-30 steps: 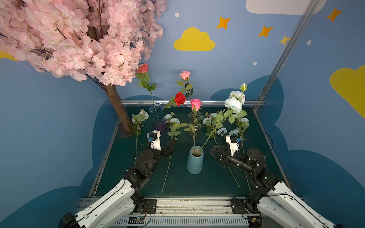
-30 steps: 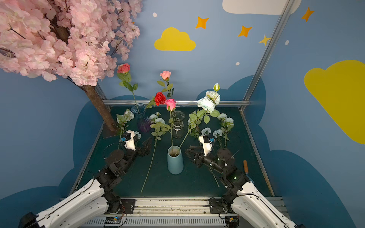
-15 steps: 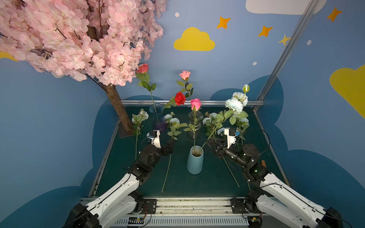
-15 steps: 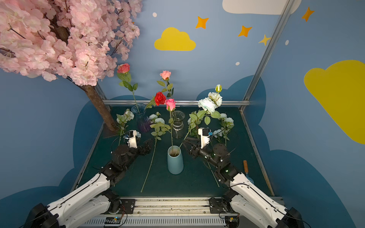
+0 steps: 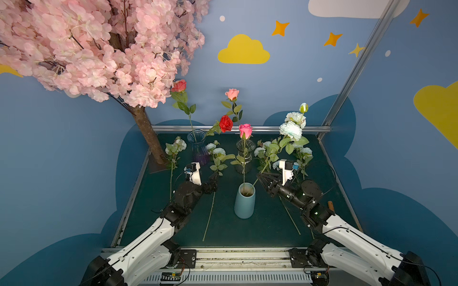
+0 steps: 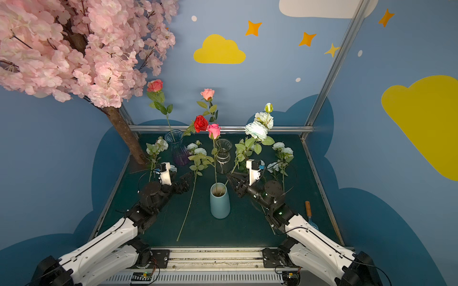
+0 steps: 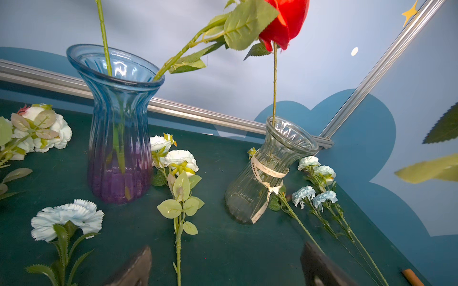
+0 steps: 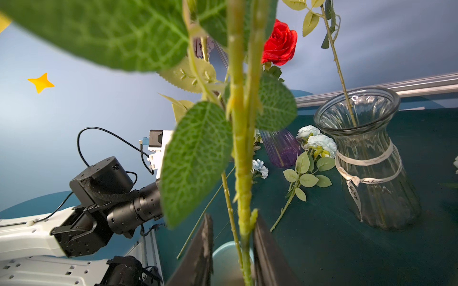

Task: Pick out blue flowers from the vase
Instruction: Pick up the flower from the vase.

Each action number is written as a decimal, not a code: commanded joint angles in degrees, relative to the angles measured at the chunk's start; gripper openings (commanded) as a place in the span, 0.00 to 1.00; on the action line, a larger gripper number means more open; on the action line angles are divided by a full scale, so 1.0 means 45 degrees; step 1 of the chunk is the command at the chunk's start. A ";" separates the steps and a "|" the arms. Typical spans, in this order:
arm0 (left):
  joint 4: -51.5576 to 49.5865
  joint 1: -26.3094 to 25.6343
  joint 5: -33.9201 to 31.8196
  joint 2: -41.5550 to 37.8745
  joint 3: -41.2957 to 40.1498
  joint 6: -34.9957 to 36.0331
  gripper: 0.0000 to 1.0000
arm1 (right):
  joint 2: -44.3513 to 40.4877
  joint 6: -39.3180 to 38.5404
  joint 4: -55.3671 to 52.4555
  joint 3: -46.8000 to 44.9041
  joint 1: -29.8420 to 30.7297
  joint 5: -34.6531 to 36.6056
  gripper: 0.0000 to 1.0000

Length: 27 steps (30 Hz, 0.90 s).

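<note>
Both arms had reached further in; the right gripper (image 5: pixel 259 178) had narrowed its fingers (image 8: pixel 202 250) around the stem of the blue flowers (image 5: pixel 290 130) leaning out of the teal vase (image 5: pixel 244 202), low near the rim, probably for a clean pull; full contact was unclear. Left gripper (image 7: pixel 223 266) hovered with fingers spread over green stems lying on the desk (image 5: pixel 267 227).

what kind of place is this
Likely a staged robot test cell dressed as a nursery-style garden: a wall painted with clouds and stars, a fake blossom tree, and vases of artificial flowers on a green table.
</note>
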 commanded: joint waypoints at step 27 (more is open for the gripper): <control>0.0437 0.0059 0.0341 -0.0044 0.0041 -0.0090 0.94 | 0.0041 -0.0489 -0.0447 0.0456 0.0661 0.0539 0.01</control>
